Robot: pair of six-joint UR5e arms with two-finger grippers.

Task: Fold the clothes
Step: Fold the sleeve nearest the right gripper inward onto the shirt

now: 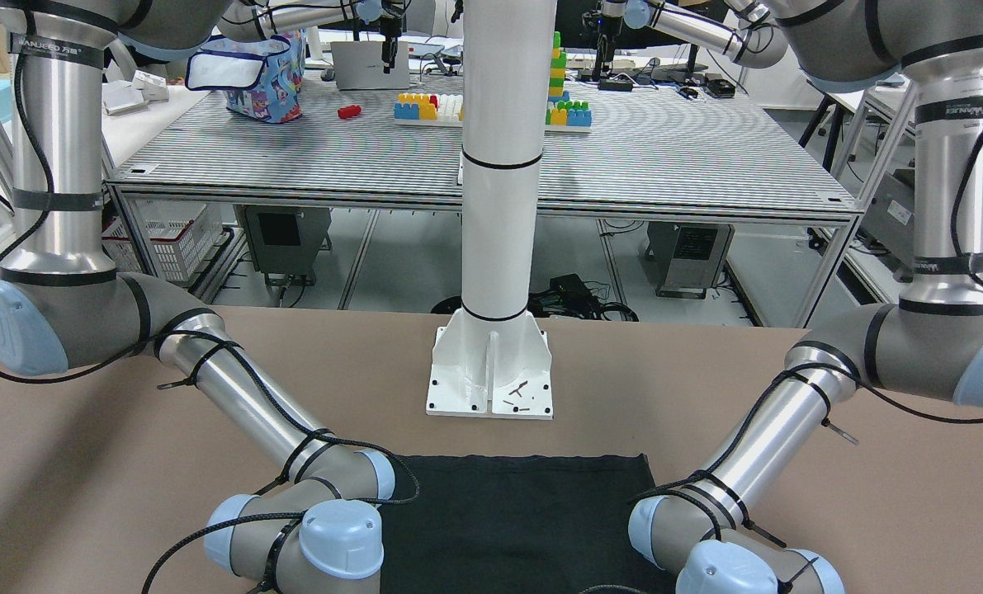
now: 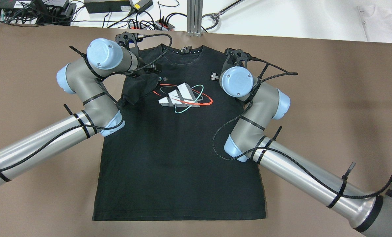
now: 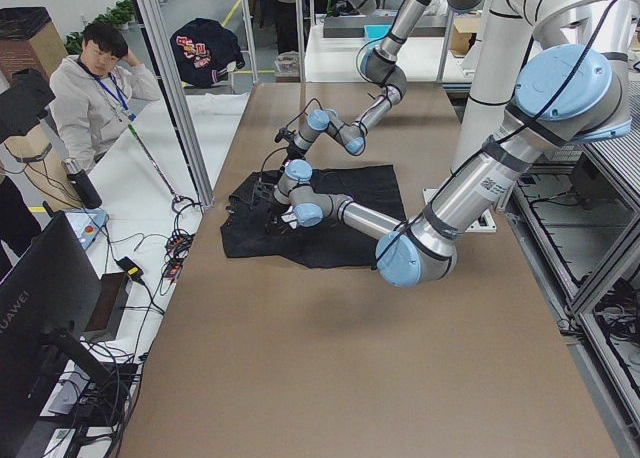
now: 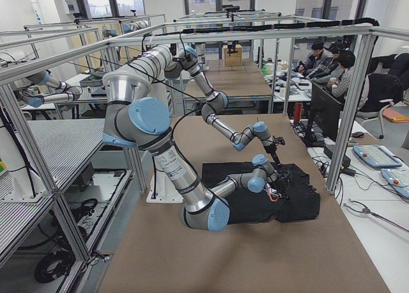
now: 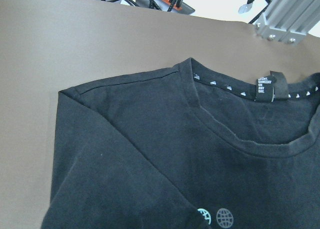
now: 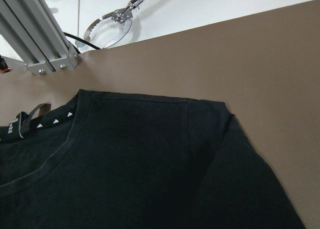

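A black T-shirt lies flat on the brown table. Its front faces up. The neck points away from the robot, and the bottom edge is close to the robot's white pole. On the chest there is a picture of grey shapes with a red ring and a light blue ring around them.

One sleeve is on the robot's left side. It lies folded in over the chest and its tip is just beside the picture.

Both arms reach over the top part of the shirt. The left tool is over the shoulder with the folded sleeve, next to the neck. The right tool is over the other shoulder, just beside the picture. Both tools look small and dark from above. They may be touching the cloth, but I cannot tell. I also cannot tell if either tool is open or closed, or if it holds any cloth. The two wrist cameras show the shirt, the table and a metal post, and no fingers.

The left wrist camera shows the neck with a small tag and a row of tiny white marks. The right wrist camera shows the other shoulder lying smooth on the table.
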